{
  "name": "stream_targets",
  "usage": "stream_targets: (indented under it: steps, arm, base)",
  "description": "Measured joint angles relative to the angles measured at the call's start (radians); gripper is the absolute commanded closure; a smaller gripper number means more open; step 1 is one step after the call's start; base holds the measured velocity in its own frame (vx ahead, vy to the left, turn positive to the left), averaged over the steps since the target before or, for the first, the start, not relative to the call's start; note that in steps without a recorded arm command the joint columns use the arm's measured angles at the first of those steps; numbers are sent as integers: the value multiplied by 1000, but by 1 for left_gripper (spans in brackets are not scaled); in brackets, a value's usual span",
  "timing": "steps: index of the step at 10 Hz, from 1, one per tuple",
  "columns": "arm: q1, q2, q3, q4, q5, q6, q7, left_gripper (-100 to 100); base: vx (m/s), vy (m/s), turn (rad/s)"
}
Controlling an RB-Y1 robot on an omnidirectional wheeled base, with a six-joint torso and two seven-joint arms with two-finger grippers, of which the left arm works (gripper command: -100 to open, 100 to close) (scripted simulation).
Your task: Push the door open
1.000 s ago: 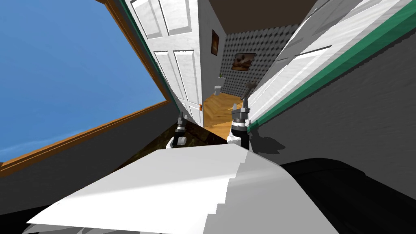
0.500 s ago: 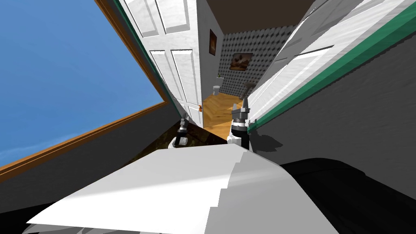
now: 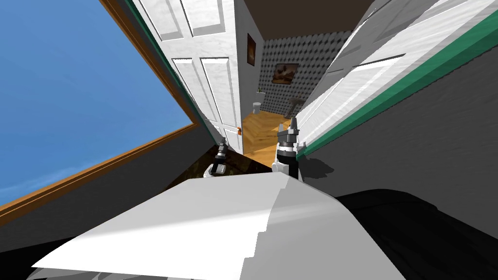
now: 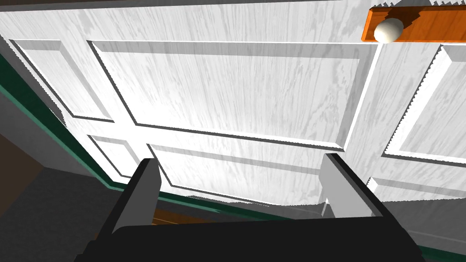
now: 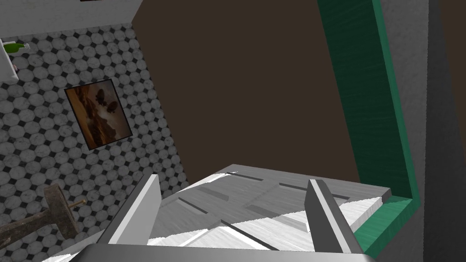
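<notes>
Left pincer (image 4: 240, 161), spread wide and empty, faces the white panelled door (image 4: 227, 91), ajar at my left. Pushing well means pressing flat near the knob (image 4: 387, 30) side, steadily. Right pincer (image 5: 234, 182) hangs open, empty, by the other leaf (image 3: 340, 92).

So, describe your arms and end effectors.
My left arm and right arm are white and grey with dark joints. The left end effector and right end effector each have two thin, flat, light grey fingers on a boxy base. No cables or markings seen.
</notes>
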Motion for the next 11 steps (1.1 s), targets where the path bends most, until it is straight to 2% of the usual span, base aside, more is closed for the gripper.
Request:
stream_targets:
  steps: [2,6,8,9,11]
  arm:
    - [-12,-2,-7,42,-2,-6,3,-100]
    - [-58,-5,-19,155,-5,-20,13,-100]
    - [-76,-7,-27,200,-7,-18,18,-100]
    - [-91,-8,-30,240,-8,-30,22,-100]
    - [-104,-16,-38,282,-11,-34,22,-100]
  base:
    - [46,37,-34]
    - [73,59,-85]
    - [74,76,-69]
    - [77,75,-79]
    - [76,72,-73]
